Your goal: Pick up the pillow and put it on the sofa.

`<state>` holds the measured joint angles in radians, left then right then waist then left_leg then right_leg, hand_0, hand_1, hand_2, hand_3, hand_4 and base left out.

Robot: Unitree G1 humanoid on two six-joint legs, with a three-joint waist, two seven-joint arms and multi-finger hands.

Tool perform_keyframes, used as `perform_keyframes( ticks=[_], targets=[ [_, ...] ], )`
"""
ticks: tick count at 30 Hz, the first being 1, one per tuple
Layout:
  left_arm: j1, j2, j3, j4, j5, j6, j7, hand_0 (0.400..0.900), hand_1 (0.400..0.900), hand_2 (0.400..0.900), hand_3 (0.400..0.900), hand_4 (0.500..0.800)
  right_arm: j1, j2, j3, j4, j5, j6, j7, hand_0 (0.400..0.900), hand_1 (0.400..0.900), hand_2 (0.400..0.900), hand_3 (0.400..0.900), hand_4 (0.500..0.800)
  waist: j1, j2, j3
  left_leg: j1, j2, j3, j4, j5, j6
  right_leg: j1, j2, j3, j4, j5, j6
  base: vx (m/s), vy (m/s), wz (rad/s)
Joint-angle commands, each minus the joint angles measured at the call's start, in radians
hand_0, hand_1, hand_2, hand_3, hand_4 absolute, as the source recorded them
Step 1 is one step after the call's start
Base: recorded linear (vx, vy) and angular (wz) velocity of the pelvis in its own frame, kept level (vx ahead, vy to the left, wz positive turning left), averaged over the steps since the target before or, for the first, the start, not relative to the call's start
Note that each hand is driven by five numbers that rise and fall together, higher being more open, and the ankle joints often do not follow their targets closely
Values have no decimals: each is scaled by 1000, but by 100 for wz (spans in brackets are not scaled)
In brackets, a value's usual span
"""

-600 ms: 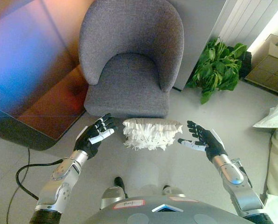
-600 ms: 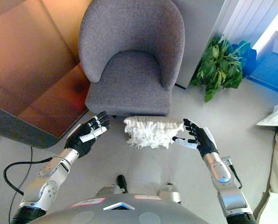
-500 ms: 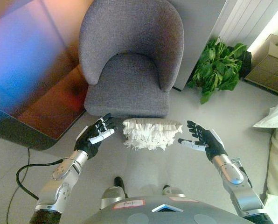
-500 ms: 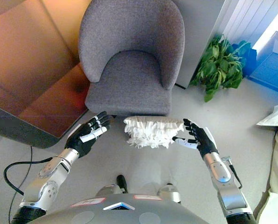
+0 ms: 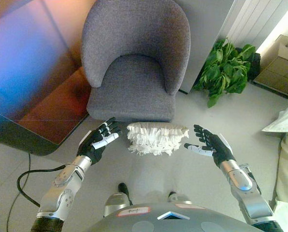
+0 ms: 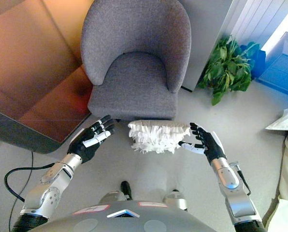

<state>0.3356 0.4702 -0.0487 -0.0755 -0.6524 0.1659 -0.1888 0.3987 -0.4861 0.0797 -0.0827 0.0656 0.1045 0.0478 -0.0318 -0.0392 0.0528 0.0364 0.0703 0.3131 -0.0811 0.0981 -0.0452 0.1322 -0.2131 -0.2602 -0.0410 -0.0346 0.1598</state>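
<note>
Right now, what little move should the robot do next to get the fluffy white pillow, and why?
Probably bring both hands inward. The white ruffled pillow lies on the floor before the grey fabric armchair, with the open left hand and open right hand beside it, neither touching.

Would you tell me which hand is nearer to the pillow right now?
Right hand, its fingertips nearly touching the pillow at its right end. Left hand sits off its left end, clear gap between.

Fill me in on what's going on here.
The robot stands facing a grey sofa chair with a white ruffled pillow on the floor at the foot of it. Its left hand and right hand are open, one on each side of the pillow, not touching it. The seat is empty.
</note>
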Motion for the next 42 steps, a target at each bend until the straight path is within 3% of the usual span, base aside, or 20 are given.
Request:
perform_keyframes(
  ticks=[1, 15, 26, 28, 32, 35, 39, 42],
  targets=[
    [-108, -4, 60, -45, -35, -73, -12, 900, 900, 900, 900, 800, -104, -37, -47, -116, -14, -99, -51, 900, 900, 900, 900, 800, -7, 2, -5, 99, 42, 14, 29, -123, -9, -75, 16, -31, -46, 133, 8, 0, 0, 0],
    [-99, -9, 64, -60, -56, -98, 2, 900, 900, 900, 900, 800, -94, -39, -52, -125, -12, -105, -46, 900, 900, 900, 900, 800, -8, -2, -3, 97, 54, 17, 33, -119, -14, -74, 30, -28, -46, 125, -2, 7, -15, 0],
    [-84, -13, 83, -76, -104, -170, 47, 900, 900, 900, 900, 800, -92, -49, -54, -128, 1, -117, -44, 900, 900, 900, 900, 800, -3, -21, 22, 48, 98, -9, 122, -119, -32, -80, 62, 2, -46, 113, -40, 18, -89, -4],
    [-80, -19, 90, -83, -118, -184, 58, 900, 900, 900, 900, 800, -99, -60, -57, -118, 10, -133, -48, 900, 900, 900, 900, 800, 4, -29, 45, 3, 142, -40, 212, -88, -58, -88, 75, 12, -39, 107, -58, -32, -169, -8],
    [-71, -21, 89, -92, -135, -228, 66, 900, 900, 900, 900, 800, -110, -95, -61, -111, 31, -163, -49, 900, 900, 900, 900, 800, 7, -44, 83, -83, 193, -104, 451, -24, -83, -116, 90, 33, -26, 113, -98, -42, -133, -9],
    [-46, -25, 90, -92, -151, -246, 53, 900, 900, 900, 900, 800, -87, -115, -73, -102, 42, -179, -56, 900, 900, 900, 900, 800, 14, -62, 105, -163, 188, -137, 576, 19, -74, -105, 90, 47, -24, 114, -119, 83, -94, -3],
    [14, -38, 115, -113, -143, -250, 13, 900, 900, 900, 900, 800, -35, -109, -104, -122, 46, -193, -35, 900, 900, 900, 900, 800, 31, -52, 118, -170, 170, -135, 462, 34, -65, -68, 103, 55, -20, 89, -105, 186, 59, -10],
    [26, -40, 118, -107, -160, -260, 0, 900, 900, 900, 900, 800, 1, -109, -125, -138, 40, -203, -20, 900, 900, 900, 900, 800, 39, -22, 119, -170, 185, -114, 237, 117, -91, -33, 117, 62, -37, 65, -89, 239, 166, -21]
  ],
)
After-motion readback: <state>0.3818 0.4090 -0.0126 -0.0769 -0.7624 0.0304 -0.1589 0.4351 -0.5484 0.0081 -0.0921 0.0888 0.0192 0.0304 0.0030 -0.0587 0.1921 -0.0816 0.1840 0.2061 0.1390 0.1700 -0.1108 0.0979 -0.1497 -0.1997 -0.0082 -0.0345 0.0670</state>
